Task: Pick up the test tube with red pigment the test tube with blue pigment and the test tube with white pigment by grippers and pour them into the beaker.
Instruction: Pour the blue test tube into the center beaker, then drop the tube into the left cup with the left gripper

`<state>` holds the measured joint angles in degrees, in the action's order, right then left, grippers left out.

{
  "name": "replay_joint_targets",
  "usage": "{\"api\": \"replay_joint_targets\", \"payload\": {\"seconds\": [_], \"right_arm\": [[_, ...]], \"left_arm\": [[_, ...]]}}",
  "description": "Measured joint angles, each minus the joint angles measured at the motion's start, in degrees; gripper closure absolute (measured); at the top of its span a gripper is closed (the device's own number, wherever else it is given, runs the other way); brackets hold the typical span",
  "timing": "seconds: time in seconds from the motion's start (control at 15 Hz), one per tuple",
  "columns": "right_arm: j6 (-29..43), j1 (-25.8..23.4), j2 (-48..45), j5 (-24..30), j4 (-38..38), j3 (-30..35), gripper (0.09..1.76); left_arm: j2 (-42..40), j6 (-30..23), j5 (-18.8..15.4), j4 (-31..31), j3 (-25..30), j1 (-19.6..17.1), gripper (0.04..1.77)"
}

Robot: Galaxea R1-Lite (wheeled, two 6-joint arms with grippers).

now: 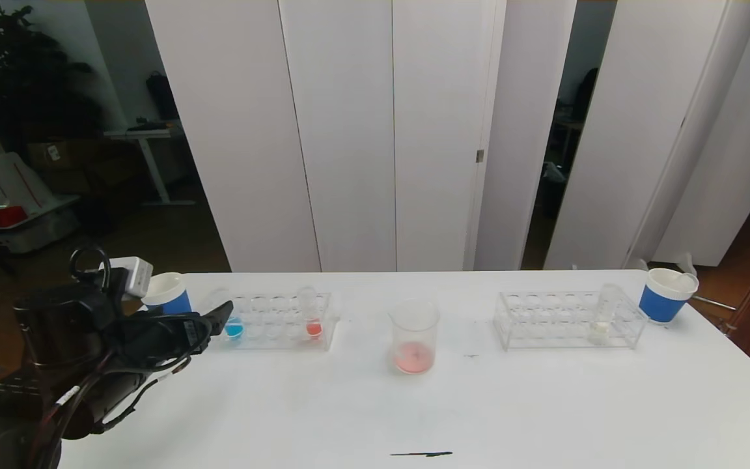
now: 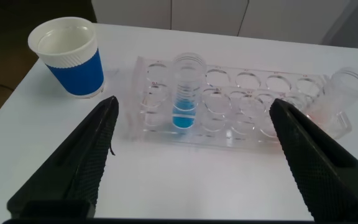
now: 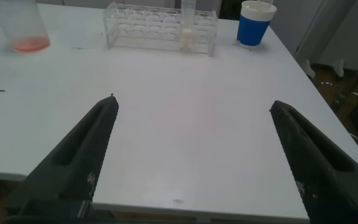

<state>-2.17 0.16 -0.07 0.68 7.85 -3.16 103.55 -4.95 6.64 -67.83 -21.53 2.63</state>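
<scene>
Before the wide-open left pincer [image 2: 191,155], the test tube with blue pigment [image 2: 185,93] (slim, clear) stands racked.

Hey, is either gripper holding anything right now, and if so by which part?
Nothing is held. The left gripper is open, facing the test tube with blue pigment in its rack; the right gripper is open over bare table.

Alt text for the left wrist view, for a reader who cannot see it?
The left end effector, open, faces a clear rack holding the test tube with blue pigment. A blue-and-white paper cup stands beside the rack on the white table.
</scene>
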Motion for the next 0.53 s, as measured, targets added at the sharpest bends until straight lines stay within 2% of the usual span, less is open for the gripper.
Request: {"api": "replay_joint_targets", "payload": {"seconds": [0.4,0.53], "right_arm": [[0.0,0.0,0.0,0.0,0.0,0.0,0.10],[0.0,0.0,0.0,0.0,0.0,0.0,0.10]], "left_arm": [[10.8,0.3,5.1,-13.2,-1.3,1.8,0.07],[14.4,0.4,7.3,-15.8,-2.9,2.4,0.07]]}}
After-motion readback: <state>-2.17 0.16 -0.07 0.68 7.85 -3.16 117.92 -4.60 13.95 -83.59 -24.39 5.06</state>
